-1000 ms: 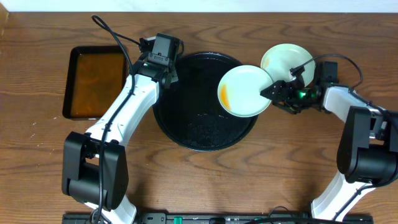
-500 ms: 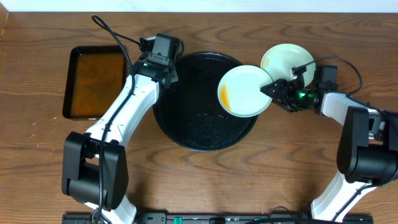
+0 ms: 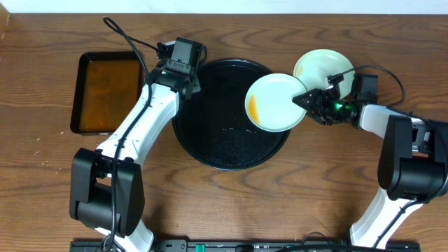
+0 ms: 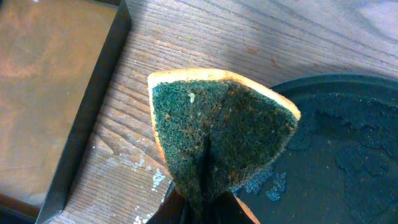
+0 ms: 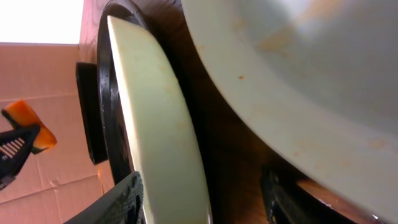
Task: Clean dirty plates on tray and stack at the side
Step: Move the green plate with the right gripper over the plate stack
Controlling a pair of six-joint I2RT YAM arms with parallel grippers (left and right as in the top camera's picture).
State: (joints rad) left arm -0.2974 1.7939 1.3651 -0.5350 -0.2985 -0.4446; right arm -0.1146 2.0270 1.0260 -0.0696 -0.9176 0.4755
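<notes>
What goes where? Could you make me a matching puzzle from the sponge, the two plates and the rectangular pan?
1 sponge
2 orange-streaked plate
3 plate with only a faint orange streak
4 rectangular pan

A on the table, right of the tray
B far left, with a bare brownish bottom
C pinched in the left gripper
D overlapping the tray's right rim

Pairs: 1-C, 2-D, 3-A, 4-B

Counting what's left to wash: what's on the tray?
One smeared plate overlaps the tray's right rim, at the right gripper; elsewhere only wet droplets show. The left arm and its sponge cover the tray's left edge. The plate hides what's under it.
</notes>
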